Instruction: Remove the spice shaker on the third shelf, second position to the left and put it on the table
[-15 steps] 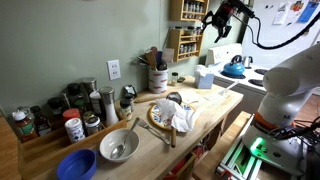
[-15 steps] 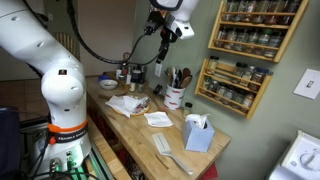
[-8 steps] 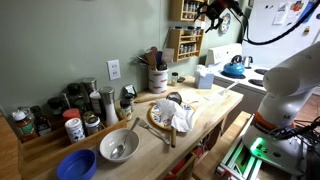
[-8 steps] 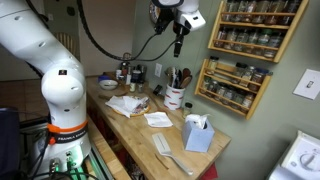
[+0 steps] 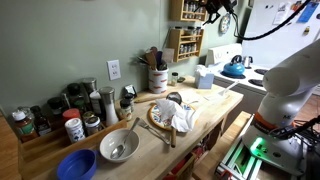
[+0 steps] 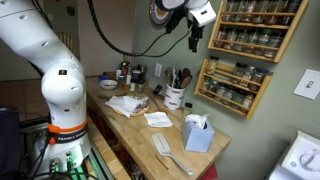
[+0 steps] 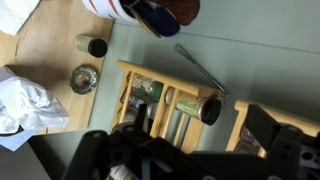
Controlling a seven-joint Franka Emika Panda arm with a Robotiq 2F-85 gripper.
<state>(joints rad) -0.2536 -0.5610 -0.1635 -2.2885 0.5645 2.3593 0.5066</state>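
Pincer open, high — near spice rack

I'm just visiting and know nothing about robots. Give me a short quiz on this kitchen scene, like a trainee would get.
1. True or false: the end effector is gripping a spice jar.
2. The blue tissue box stands on: A) the countertop; B) the stove; C) a shelf.
3. How many wooden racks of jars hang on the wall?

Key:
1. False: it is open and holds nothing.
2. A.
3. Two: an upper rack and a lower rack.
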